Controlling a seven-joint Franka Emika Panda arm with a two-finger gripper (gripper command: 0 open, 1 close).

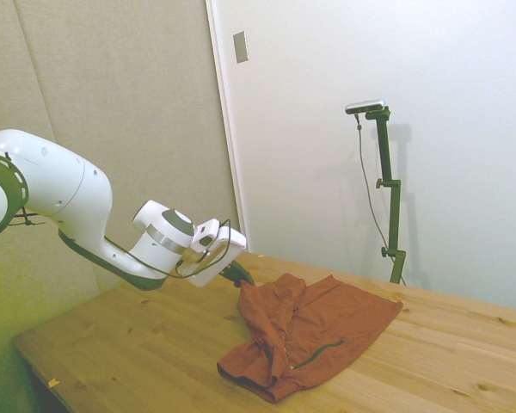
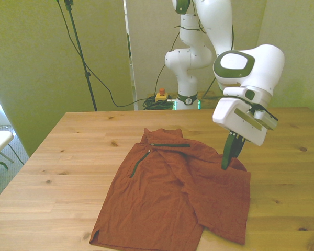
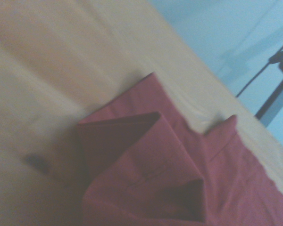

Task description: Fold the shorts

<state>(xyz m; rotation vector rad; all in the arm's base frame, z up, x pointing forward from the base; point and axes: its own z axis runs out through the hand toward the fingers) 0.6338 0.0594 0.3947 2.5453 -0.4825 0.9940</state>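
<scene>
Shorts [image 2: 172,196], rust-orange, soft and wrinkled, lying on the wooden table [image 2: 57,172] near its middle and toward the near edge in the front view; much wider than the pincer. Front view, left to right: bare table planks; lower hem corner of the shorts close to the near table edge; two dark zipper lines [image 2: 170,145], one slanted, one level, near the far end of the garment; a fold ridge running across the cloth; then the garment's edge at the front view's right, raised slightly where the pincer [image 2: 229,162] meets it. Pincer: dark fingers pointing down and pressed together on that raised edge of the shorts, pinching the cloth. White arm [image 2: 248,68] slanting down above it. Side view: arm [image 1: 60,189] entering from the left, pincer [image 1: 239,277] at the lifted edge of the shorts [image 1: 310,331], fabric sloping down from it and spreading flat on the table [image 1: 138,344], one zipper visible. Wrist view, blurred: shorts [image 3: 179,179] with a layer doubled over on pale wood [image 3: 52,70]
</scene>
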